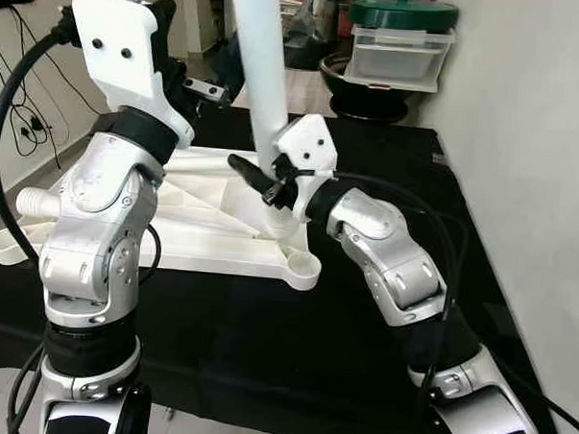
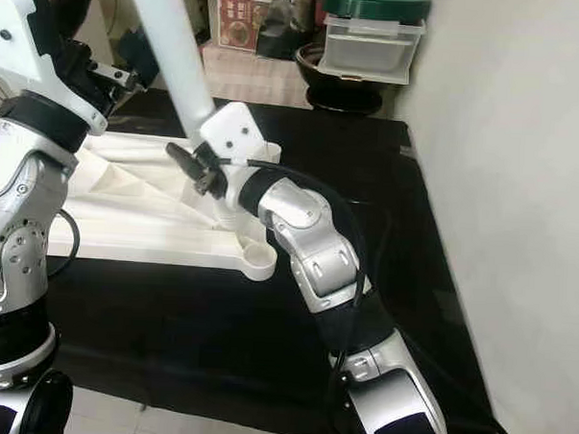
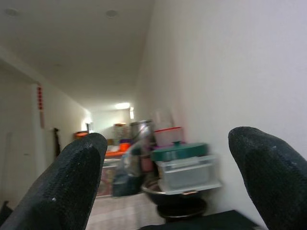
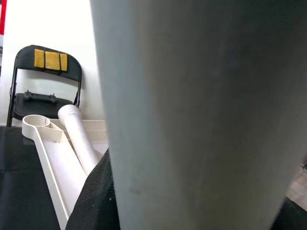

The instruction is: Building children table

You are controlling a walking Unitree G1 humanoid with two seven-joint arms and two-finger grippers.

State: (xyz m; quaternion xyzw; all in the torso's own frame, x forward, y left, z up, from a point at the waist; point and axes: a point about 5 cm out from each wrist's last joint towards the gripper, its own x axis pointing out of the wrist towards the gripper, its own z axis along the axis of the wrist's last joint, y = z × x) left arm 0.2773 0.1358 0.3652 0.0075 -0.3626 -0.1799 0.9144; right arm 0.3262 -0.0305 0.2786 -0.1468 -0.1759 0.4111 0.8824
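A: where's the table stuff rn?

B: white plastic tabletop (image 1: pixel 208 213) is upside down on the black cloth (image 1: pixel 293 352) – the long white tube leg (image 1: pixel 260 72) is held tilted in the air, above its right part.

A: right hand?

B: right hand (image 1: pixel 272 183) is clenched on that leg, low down.

A: & the left?

B: left hand (image 3: pixel 168 187) is up in the air w/ fingers spread, grasping nothing. Green-lidded clear plastic box (image 1: pixel 401 44) sits in the back.

I see a white table leg (image 1: pixel 261 62) and white tabletop (image 1: pixel 212 235) on a black cloth (image 1: pixel 265 341); at 1 o'clock a clear box (image 1: pixel 400 54) with a green lid (image 1: pixel 404 12); black folding chair (image 4: pixel 45 81), three yellow patches
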